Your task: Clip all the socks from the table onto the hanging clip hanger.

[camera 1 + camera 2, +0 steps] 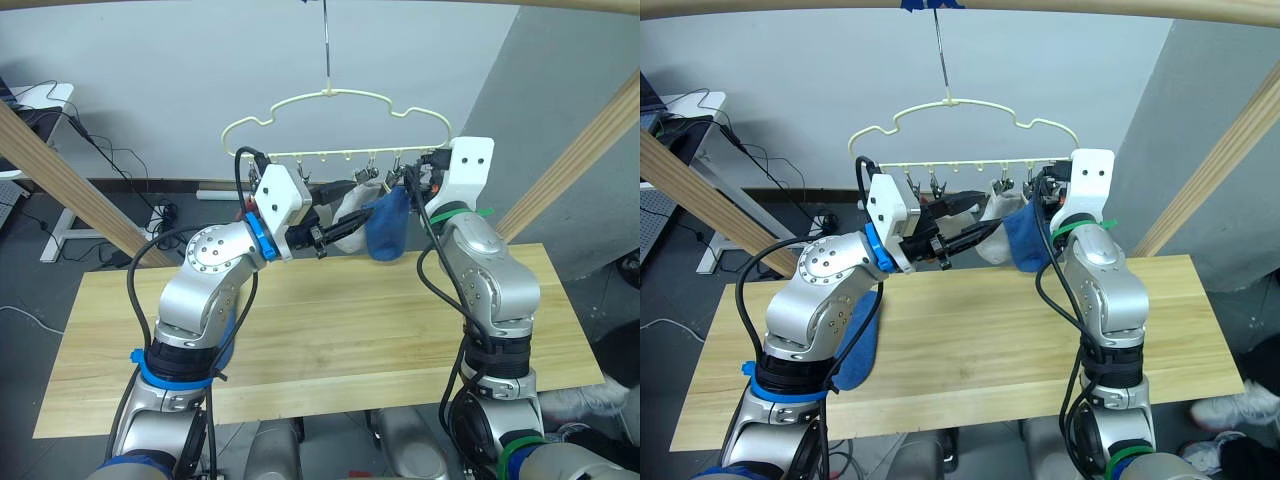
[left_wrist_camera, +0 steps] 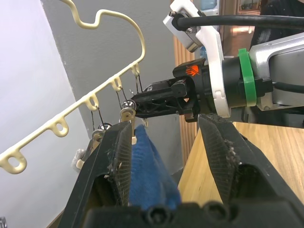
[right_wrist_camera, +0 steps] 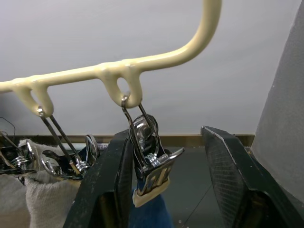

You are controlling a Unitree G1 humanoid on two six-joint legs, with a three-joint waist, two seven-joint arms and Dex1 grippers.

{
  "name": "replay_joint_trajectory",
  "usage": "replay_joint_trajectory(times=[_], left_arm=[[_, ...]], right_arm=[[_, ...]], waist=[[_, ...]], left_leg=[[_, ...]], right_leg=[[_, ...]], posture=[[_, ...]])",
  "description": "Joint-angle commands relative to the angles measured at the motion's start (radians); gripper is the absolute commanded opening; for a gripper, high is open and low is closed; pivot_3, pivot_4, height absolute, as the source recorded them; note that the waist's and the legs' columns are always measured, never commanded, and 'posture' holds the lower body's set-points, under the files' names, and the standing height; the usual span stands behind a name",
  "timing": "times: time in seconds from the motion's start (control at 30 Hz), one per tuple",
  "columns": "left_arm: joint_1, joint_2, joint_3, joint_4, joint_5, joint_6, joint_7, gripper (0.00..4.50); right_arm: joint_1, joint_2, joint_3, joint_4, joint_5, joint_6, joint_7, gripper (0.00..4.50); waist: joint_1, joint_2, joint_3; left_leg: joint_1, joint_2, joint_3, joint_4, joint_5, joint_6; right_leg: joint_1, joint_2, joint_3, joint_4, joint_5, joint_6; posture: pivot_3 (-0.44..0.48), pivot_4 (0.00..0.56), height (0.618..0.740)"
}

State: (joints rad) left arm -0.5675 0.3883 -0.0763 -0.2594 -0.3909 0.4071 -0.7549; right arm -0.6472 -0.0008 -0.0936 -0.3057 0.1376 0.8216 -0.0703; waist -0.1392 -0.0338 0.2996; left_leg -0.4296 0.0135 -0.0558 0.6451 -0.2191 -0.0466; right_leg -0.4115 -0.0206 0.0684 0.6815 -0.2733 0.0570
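At the hanger's (image 1: 340, 120) right end, both claws, right (image 3: 164, 190) and left (image 2: 164, 156), gape open around the hanging blue sock (image 1: 388, 225), whose end clip (image 3: 149, 156) may slip if nudged.

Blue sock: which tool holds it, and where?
Neither: the left tool is open around the blue sock, the right tool open around the end clip, which seems to pinch the sock's top edge.

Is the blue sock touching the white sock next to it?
Cannot tell. In the left eye view the blue sock overlaps the light grey sock on the clip hanger, but no contact or gap shows plainly.
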Motion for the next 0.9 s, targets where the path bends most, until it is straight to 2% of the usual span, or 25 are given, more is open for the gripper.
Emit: replay_joint_trajectory(times=[0.03,0.33,0.9], left_arm=[[-0.015,-0.003,-0.004,-0.012,0.000,-0.023,-0.006,2.45],[-0.016,-0.005,-0.008,0.005,0.004,-0.036,-0.011,2.45],[-0.015,0.002,-0.010,0.010,0.009,-0.047,-0.017,2.45]], right_arm=[[0.013,-0.002,0.019,-0.098,-0.005,0.015,-0.009,2.27],[0.046,0.016,0.043,-0.163,-0.011,0.057,-0.031,2.27],[-0.003,0.005,0.040,-0.038,0.003,-0.017,0.008,2.27]], waist=[[0.000,0.000,0.000],[-0.001,0.000,0.000],[-0.001,0.000,0.000]], left_leg=[[0.000,0.000,0.000,0.000,0.000,0.000],[0.000,0.000,0.000,0.000,0.000,0.000],[0.000,0.000,0.000,0.000,0.000,0.000]], right_leg=[[0.000,0.000,0.000,0.000,0.000,0.000],[0.000,0.000,0.000,0.000,0.000,0.000],[0.000,0.000,0.000,0.000,0.000,0.000]], posture=[[-0.186,0.256,0.740],[-0.193,0.255,0.740],[-0.189,0.250,0.740]])
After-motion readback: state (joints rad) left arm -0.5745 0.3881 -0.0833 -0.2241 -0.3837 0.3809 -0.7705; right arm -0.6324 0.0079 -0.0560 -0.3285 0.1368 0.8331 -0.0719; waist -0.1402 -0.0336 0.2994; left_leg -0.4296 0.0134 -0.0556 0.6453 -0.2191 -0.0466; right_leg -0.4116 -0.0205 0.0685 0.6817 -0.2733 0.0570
